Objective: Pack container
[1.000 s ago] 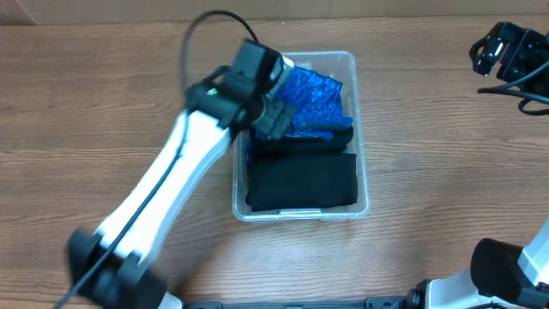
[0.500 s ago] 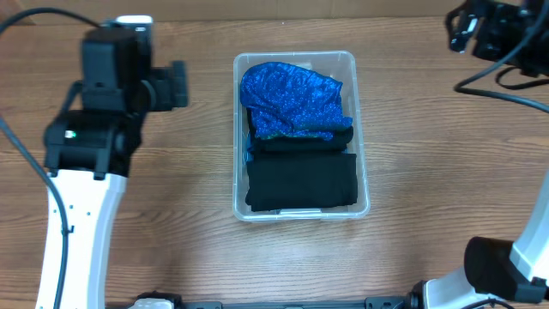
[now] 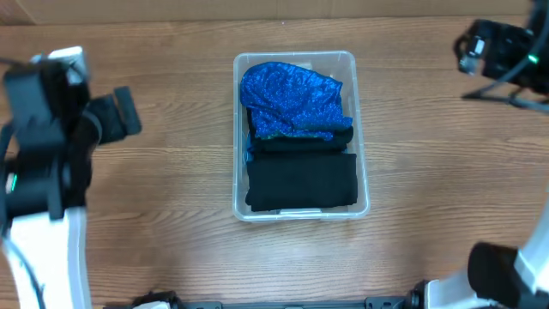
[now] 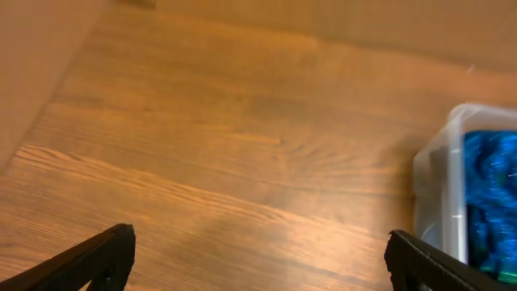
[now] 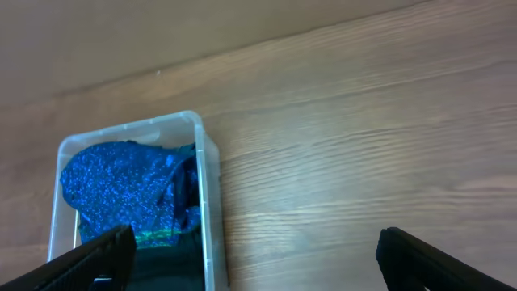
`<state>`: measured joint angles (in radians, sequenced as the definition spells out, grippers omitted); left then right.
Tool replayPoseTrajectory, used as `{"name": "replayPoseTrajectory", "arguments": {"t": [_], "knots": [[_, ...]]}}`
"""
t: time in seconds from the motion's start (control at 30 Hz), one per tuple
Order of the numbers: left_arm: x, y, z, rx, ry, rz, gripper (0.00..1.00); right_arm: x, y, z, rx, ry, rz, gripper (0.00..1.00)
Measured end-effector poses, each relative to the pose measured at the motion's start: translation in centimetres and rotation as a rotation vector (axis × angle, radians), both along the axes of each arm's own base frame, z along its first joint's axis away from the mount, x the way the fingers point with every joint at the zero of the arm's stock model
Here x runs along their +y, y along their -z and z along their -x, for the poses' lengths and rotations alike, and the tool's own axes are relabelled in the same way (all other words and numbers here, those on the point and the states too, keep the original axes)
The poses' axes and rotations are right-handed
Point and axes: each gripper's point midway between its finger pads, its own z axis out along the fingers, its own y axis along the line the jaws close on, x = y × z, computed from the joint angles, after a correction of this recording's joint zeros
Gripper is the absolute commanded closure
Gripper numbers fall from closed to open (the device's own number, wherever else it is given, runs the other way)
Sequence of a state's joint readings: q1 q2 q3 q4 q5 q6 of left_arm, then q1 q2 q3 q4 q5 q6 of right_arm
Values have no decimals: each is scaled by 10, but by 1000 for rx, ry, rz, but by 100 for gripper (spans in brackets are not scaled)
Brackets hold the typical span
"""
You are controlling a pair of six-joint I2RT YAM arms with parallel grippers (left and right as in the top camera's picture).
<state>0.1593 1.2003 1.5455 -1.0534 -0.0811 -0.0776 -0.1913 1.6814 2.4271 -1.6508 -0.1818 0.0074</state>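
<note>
The clear plastic container (image 3: 363, 184) sits mid-table. Inside, a blue speckled cloth (image 3: 292, 99) fills the far half and a folded black cloth (image 3: 300, 180) the near half. Its label is hidden under the cloths. My left gripper (image 3: 127, 112) is open and empty, well left of the container; its wrist view (image 4: 258, 250) shows bare table between the fingers and the container's corner (image 4: 436, 170) at the right. My right gripper (image 3: 476, 51) is open and empty at the far right; its wrist view (image 5: 254, 246) shows the container's wall (image 5: 210, 186) and the blue cloth (image 5: 121, 186).
The wooden table (image 3: 429, 154) runs all round the container. The left arm's white link (image 3: 43, 249) stands at the left front. The right arm's base (image 3: 506, 275) is at the front right corner, with cables (image 3: 515, 94) near the right edge.
My left arm has drawn back from over the container's far left corner to the far left of the table. The blue cloth now lies uncovered. My right gripper shifted slightly.
</note>
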Motion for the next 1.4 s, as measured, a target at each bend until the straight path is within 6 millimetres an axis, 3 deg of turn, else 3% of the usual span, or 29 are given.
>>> {"name": "replayPoseTrajectory", "arguments": {"t": [0.07, 0.17, 0.33, 0.53, 0.57, 0.73, 1.0, 1.3, 1.4], "knots": [[-3, -15, 22, -85, 12, 3, 0, -1, -18, 21, -52, 17, 15, 0], [-15, -22, 54, -169, 45, 0, 0, 5, -36, 53, -113, 24, 29, 0], [-28, -6, 95, -235, 79, -3, 0, 11, -34, 89, -168, 30, 40, 0], [-32, 24, 114, -216, 81, 3, 0, 15, 25, 116, -148, 40, 42, 0], [-32, 30, 114, -199, 81, 7, 0, 16, 44, 126, -119, 42, 39, 0], [-33, 44, 119, -147, 79, 19, 0, 17, 82, 149, -68, 60, 46, 0], [-35, 57, 127, -86, 78, 33, 0, 19, 101, 164, 19, 63, 35, 0], [-35, 61, 131, -62, 77, 39, 0, 16, 100, 163, 18, 67, 52, 0], [-35, 61, 131, -63, 77, 38, 0, 17, 89, 151, -55, 7, 93, 0]]}}
